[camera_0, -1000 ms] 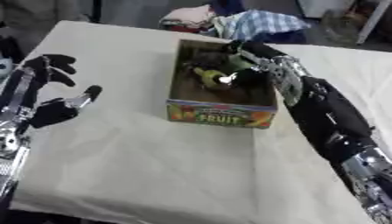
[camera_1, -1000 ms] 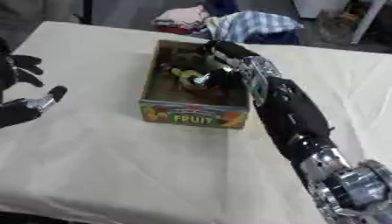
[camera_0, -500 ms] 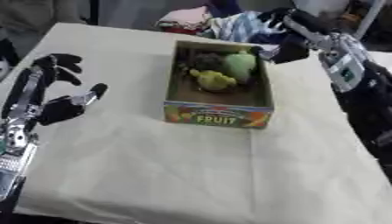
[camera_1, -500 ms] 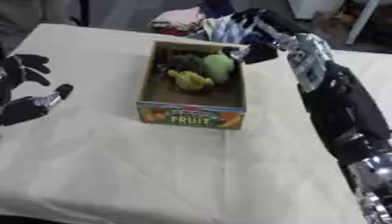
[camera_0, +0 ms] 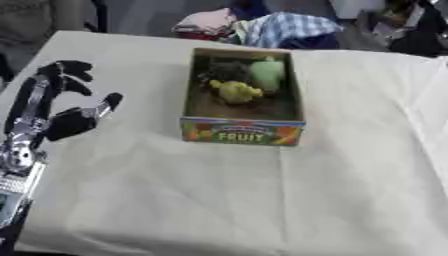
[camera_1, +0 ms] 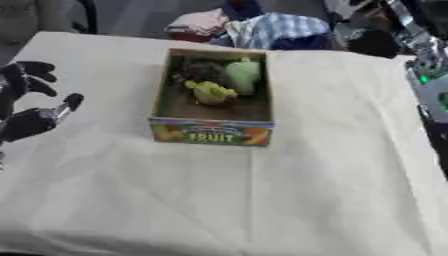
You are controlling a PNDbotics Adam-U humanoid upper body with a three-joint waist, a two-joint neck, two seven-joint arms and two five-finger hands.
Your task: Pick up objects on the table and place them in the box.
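Note:
The cardboard fruit box (camera_0: pixel 242 135) stands open in the middle of the table, its "FRUIT" label facing me. Inside lie a light green object (camera_0: pixel 269 73), a yellow-green object (camera_0: pixel 234 91) and a dark object (camera_0: pixel 226 71). My left hand (camera_0: pixel 63 120) hovers open over the table's left side, fingers spread, well apart from the box. My right hand (camera_0: pixel 409 36) is a dark blur at the top right corner, away from the box. Its forearm (camera_1: pixel 429 75) runs down the right edge.
A cream cloth (camera_0: pixel 219 200) covers the table. A pile of clothes (camera_0: pixel 262 27), pink and blue checked, lies just beyond the far edge behind the box.
My right hand has pulled out of the box and swung up to the far right corner. The objects stay in the box. My left hand has barely moved.

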